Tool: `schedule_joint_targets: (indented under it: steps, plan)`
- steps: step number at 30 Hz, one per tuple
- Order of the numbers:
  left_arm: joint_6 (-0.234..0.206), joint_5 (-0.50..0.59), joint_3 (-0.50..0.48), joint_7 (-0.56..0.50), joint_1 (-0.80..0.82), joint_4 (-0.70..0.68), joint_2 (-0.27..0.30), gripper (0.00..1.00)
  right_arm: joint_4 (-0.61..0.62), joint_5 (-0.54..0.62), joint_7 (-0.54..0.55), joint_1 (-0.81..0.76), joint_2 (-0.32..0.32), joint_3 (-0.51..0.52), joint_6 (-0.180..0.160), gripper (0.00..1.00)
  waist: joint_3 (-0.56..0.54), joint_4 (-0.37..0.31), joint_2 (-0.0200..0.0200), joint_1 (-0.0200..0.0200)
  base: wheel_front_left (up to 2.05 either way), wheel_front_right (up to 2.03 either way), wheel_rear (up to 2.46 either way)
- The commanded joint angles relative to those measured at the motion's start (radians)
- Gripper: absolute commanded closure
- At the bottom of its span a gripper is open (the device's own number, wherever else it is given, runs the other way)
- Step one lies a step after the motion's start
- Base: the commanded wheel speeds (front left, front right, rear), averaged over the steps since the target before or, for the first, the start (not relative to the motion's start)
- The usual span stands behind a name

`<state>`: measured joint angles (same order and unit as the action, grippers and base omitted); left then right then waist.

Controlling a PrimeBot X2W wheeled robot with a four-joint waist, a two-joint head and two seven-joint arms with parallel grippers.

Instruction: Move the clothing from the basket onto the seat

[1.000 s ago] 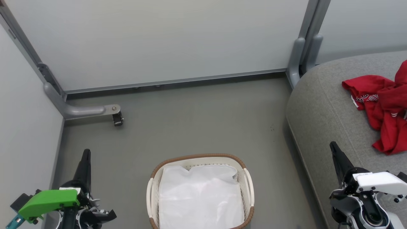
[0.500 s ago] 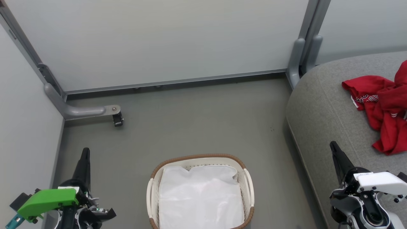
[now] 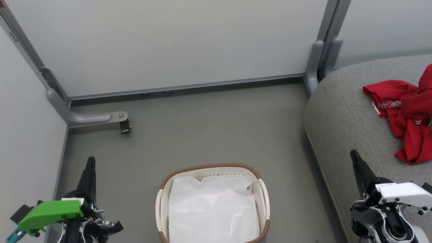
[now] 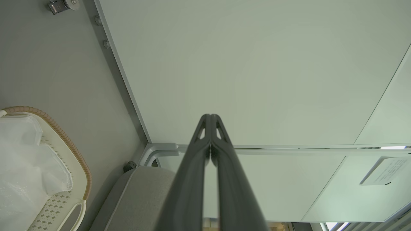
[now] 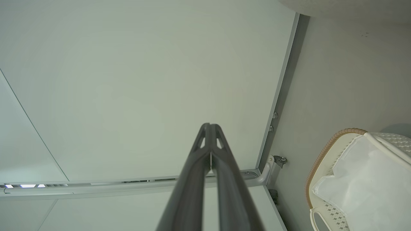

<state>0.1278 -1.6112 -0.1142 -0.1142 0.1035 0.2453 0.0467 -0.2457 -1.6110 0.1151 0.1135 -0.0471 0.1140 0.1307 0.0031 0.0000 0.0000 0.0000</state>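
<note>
Clothing [image 3: 408,118]: red heap at the seat's [image 3: 341,118] right edge; basket [image 3: 212,167] on the floor, showing its white liner [image 3: 212,206]; left gripper [image 3: 90,161] and right gripper [image 3: 353,155] pinched together, empty; task likely finished, so check beneath the liner for hidden red.

Both arms low, fingers pressed together, holding nothing.

In the head view the left gripper [image 3: 90,161] sits at 7 o'clock, its dark fingers pointing to 12 above a green wrist cover [image 3: 50,213]. The right gripper [image 3: 353,155] sits at 4 o'clock, leaning toward 11 above a white wrist cover [image 3: 403,192]. In each wrist view the fingertips meet, with a thin slit lower down.
</note>
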Motion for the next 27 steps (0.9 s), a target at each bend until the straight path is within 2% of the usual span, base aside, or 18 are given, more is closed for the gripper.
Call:
schedule_joint_targets:
  steps: [1, 27]
  plan:
    - [0.006, -0.003, -0.002, -0.003, 0.01, -0.001, 0.007, 1.0, 0.004, -0.003, 0.002, -0.01, -0.006, 0.002, 0.0, 1.0, 0.0, 0.0, 0.0, 0.0, 0.0, 0.0, 0.0]
    - [0.006, -0.003, -0.002, -0.003, 0.01, -0.002, 0.007, 1.0, 0.004, -0.004, 0.002, -0.01, -0.006, 0.002, 0.0, 1.0, 0.0, 0.0, 0.0, 0.0, 0.0, 0.0, 0.0]
